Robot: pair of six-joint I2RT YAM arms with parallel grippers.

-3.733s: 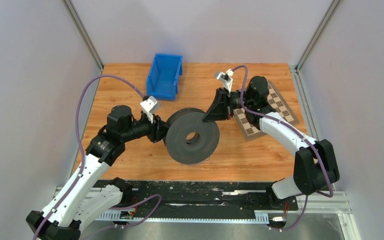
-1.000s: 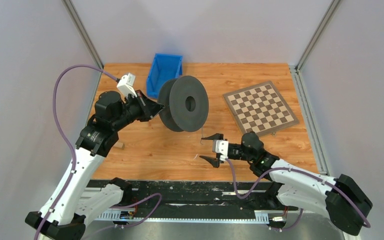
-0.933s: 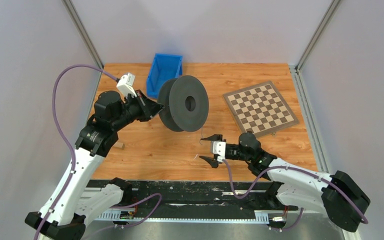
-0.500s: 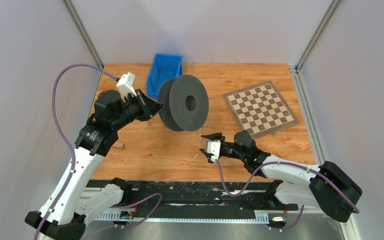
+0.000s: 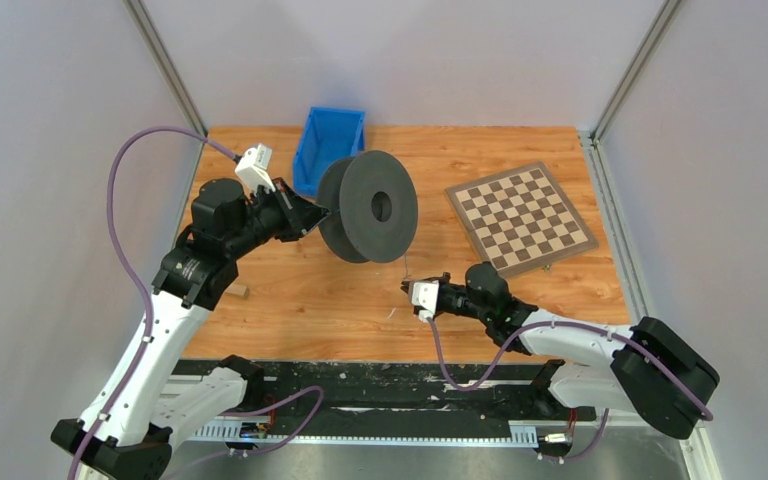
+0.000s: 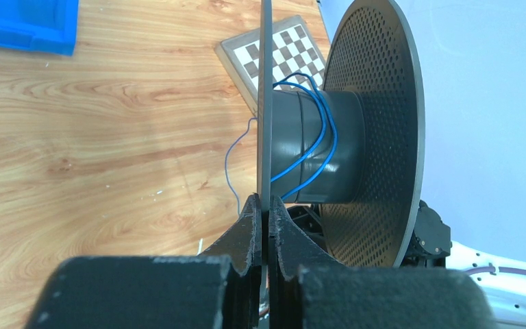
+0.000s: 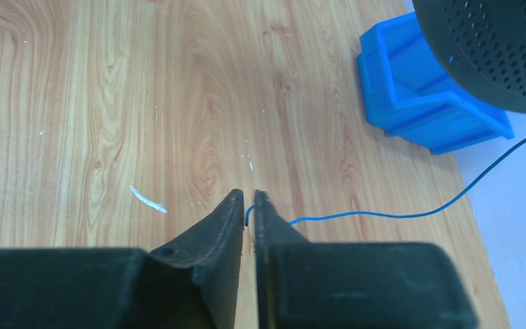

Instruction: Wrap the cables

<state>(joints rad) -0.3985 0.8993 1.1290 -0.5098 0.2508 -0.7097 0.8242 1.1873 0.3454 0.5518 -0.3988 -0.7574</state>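
The black spool is held up on edge above the table. My left gripper is shut on its near flange. The thin blue cable loops loosely round the hub a few times, and a strand hangs down to my right gripper. My right gripper is low over the table in front of the spool. In the right wrist view its fingers are closed to a narrow slit with the cable's free end between them, and the cable trails off to the right.
A blue bin stands at the back, behind the spool, and also shows in the right wrist view. A chessboard lies at the right. A small white scrap lies on the wood near my right fingers.
My right gripper has moved down toward the hanging strand and closed from wide open onto the cable's end. The left arm and the spool have stayed still over the last second.
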